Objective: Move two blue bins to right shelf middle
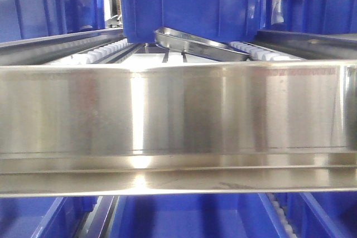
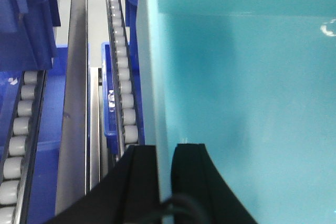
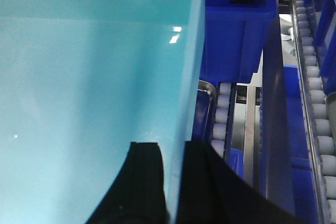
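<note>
Grip check: my L pincer [image 2: 165, 148] and R pincer [image 3: 170, 145] each clench cyan bin [image 2: 252, 103] wall, so I'd hold lvl, push evenly over shelf rail [image 1: 178, 110] ahead.

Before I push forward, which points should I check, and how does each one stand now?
1. Left gripper on the pale cyan-blue plastic bin: jaws astride its wall, ok.
2. Right gripper on the other wall: astride, ok.
3. Roller lane free: not ok, a shiny steel tray lies tilted on it before a dark royal-blue plastic bin.
4. Bin bottom above the brushed stainless front rail: cannot tell.
5. Second pale bin: cannot tell, not in view.
</note>
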You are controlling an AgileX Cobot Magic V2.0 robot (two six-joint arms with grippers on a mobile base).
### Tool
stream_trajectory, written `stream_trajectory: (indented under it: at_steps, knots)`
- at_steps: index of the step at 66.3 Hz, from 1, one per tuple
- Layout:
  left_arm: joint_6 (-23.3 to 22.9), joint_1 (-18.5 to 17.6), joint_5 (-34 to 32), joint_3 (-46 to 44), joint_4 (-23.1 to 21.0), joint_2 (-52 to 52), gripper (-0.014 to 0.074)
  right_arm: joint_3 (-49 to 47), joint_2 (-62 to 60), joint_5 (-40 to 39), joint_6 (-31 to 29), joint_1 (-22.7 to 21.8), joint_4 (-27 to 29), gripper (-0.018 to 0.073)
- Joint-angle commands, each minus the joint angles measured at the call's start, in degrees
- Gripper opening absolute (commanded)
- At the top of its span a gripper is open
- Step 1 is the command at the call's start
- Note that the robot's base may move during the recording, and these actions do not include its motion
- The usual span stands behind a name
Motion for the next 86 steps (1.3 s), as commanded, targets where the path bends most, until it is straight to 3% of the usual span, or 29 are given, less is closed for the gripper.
stream_trajectory:
  at_steps: [1, 22, 86]
  knots:
    - [0.5, 0.2, -4.0, -0.7, 2.8, -0.6, -0.0111, -0.7, -0.5, -1.6, -1.2, -0.4, -1.7, -0.0166]
    - [0.5, 0.2, -9.8, -0.7, 4.1, -0.6, -0.0111, -0.7, -0.5, -2.7, -1.2, -0.4, -1.6, -0.0166]
    - [0.5, 0.2, -10.0, -0.7, 5.0, -0.6, -0.0111, -0.7, -0.5, -2.8, -1.2, -0.4, -1.5, -0.0166]
